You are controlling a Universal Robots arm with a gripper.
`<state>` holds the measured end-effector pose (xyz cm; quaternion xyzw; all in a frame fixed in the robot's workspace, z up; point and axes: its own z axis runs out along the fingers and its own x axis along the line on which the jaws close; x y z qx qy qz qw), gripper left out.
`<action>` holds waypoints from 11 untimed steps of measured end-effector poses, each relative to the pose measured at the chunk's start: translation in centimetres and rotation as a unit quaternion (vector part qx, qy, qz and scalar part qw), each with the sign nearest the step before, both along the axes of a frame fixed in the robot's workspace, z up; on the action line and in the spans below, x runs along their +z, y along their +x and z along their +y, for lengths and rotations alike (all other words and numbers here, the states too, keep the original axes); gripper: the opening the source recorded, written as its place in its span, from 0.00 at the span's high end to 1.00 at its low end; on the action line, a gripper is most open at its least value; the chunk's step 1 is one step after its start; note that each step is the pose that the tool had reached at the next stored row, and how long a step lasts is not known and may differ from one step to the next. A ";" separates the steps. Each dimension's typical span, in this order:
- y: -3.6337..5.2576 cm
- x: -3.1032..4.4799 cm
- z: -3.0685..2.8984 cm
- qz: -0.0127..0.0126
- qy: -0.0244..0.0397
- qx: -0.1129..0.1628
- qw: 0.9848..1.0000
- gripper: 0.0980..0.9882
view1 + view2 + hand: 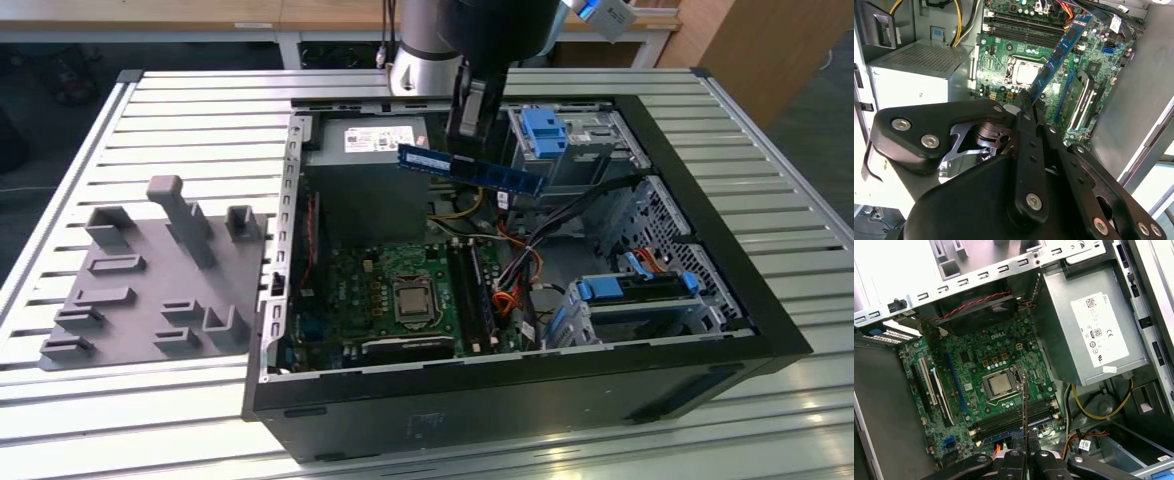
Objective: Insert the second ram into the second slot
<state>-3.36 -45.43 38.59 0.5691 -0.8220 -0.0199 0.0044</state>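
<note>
In the exterior view the gripper (467, 140) comes down from above, its claw pinched narrow on the second ram (474, 168). The stick stands on its thin edge over the open computer case (534, 400). Its long axis runs from the exterior view's left to the exterior view's right, and the right end dips a little. It hangs clear above the motherboard (387, 275), between the power supply (367, 145) and a blue drive-bay latch (545, 128). Dark cables (574, 215) sag across the case under its right end. A grey fixture plate (147, 290) lies on the slatted table (200, 120), right beside the case.

In the second wrist view the fingers grip the second ram (1059, 55) near its middle, and the stick reaches away from the gripper (1030, 102) over the board. It passes beside the processor socket (1024, 72). The memory slots (1024, 30) lie beyond the socket, and the stick's line crosses them instead of running along them.

In the first wrist view the second ram (1024, 405) shows edge-on as a thin dark line rising from the gripper (1025, 456). It cuts across the memory slots (1014, 419) and ends next to the processor socket (1000, 385). Yellow cables (1099, 405) loop beside the power supply (1089, 325).
</note>
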 end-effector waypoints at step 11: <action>0.00 0.00 0.00 0.000 0.000 -0.017 1.000 0.96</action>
